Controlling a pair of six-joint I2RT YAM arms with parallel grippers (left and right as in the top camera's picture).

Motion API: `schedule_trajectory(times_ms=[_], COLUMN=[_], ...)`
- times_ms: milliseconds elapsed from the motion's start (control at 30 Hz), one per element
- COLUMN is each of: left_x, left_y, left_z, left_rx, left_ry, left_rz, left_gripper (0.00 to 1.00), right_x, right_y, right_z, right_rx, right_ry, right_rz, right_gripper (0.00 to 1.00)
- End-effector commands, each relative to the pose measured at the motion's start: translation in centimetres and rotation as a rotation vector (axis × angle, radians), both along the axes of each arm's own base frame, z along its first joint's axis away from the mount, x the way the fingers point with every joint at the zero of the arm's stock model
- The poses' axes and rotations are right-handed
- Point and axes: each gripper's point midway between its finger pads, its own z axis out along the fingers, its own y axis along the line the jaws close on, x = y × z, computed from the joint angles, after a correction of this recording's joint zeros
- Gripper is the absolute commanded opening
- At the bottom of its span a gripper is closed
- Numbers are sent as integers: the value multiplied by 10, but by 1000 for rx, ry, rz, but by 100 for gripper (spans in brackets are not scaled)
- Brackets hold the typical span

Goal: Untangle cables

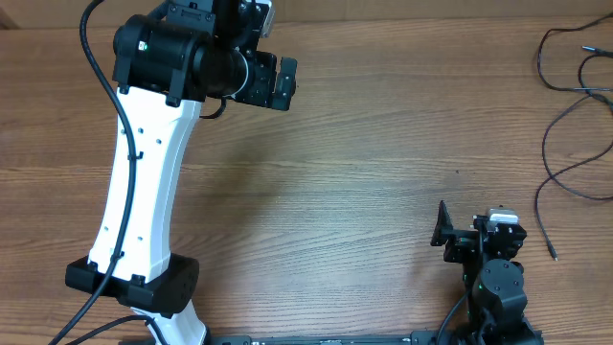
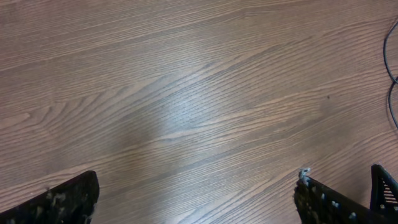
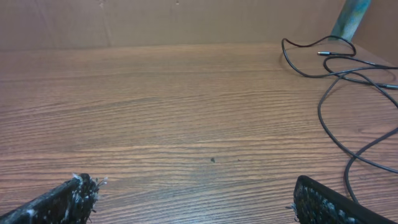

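The cables point(image 1: 545, 149) lie as loose thin black strands at the table's far right edge, with a plug end near the front. In the right wrist view the cables point(image 3: 319, 109) spread across the upper right, well ahead of my fingers. A short stretch of cable point(image 2: 386, 53) shows at the left wrist view's right edge. My left gripper point(image 1: 276, 57) hangs over the table's back left, open point(image 2: 196, 193), with only bare wood between its fingers. My right gripper point(image 1: 476, 228) sits low at the front right, open point(image 3: 196, 193) and holding nothing, left of the strands.
The wooden table point(image 1: 335, 182) fills the views. The left arm's white link point(image 1: 144, 182) slants across the left side. A teal post point(image 3: 349, 17) stands at the back behind the cables. A brown wall point(image 3: 155, 22) closes the far side.
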Motion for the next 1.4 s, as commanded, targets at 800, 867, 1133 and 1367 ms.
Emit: schedule_trajectory(times_ms=[800,867,1133,1367], left_x=[2,-19,-91,-124], left_y=[31,41,66,83], left_z=[51,31,-64,-122], left_rx=[148,157,162,77], left_ry=[-535,-527,-502,-691], left_rz=[-79,-70,-62,-20], left_gripper=[100,100,100,100], right_x=[-2,-2,-2,-2], right_y=[-2,-2,-2,-2], right_z=[-2,-2,-2,-2], right_rx=[2,2,2,2], right_ry=[8,7,7,7], right_rz=[-15,-15,-15,-15], right_gripper=[100,100,100,100])
